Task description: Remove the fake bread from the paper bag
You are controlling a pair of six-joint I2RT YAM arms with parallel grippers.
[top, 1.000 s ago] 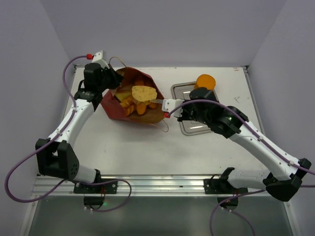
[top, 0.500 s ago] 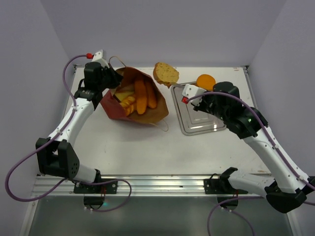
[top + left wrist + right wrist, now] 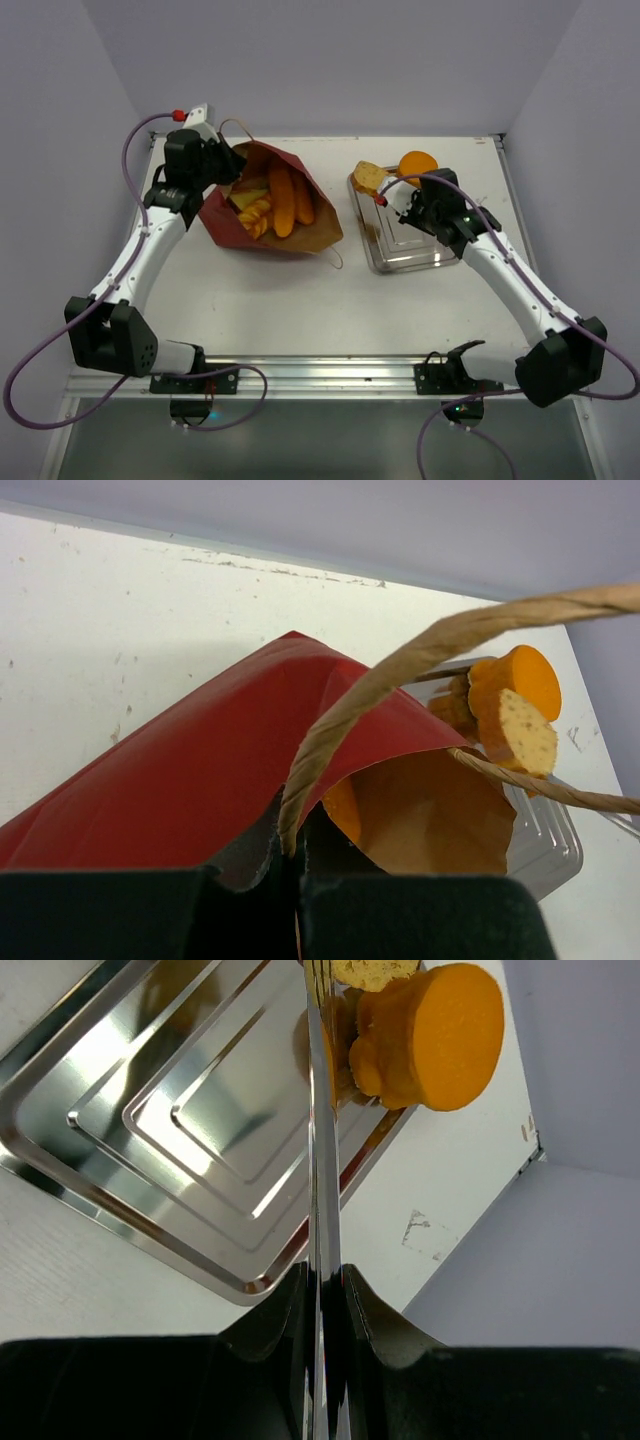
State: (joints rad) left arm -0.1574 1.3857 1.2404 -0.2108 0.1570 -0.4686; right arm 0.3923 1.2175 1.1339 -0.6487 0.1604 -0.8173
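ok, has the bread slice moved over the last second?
Yes. The bread slice went right: from above the bag to the tray's far left corner, beside the orange bun, on the metal tool in the right pincer.

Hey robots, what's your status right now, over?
Left gripper shut on paper bag rim. Right gripper shut on metal tool, bread slice at its tip, at tray far corner. More bread in bag. Nothing blocking.

Bag mouth: paper bag [image 3: 305,232] gapes upward; loaves [image 3: 283,200] crowd its middle.
Bag far-left rim: blocked by left gripper [image 3: 222,160] clamped on it; loop handle [image 3: 400,665] arches across.
Tray near half: steel tray [image 3: 420,258] bare.
Tray far corner: round bun [image 3: 417,163], bread slice [image 3: 368,177], right gripper [image 3: 396,195] pinching thin metal utensil [image 3: 318,1160].
Bag-to-tray gap: passable strip of table [image 3: 350,300].
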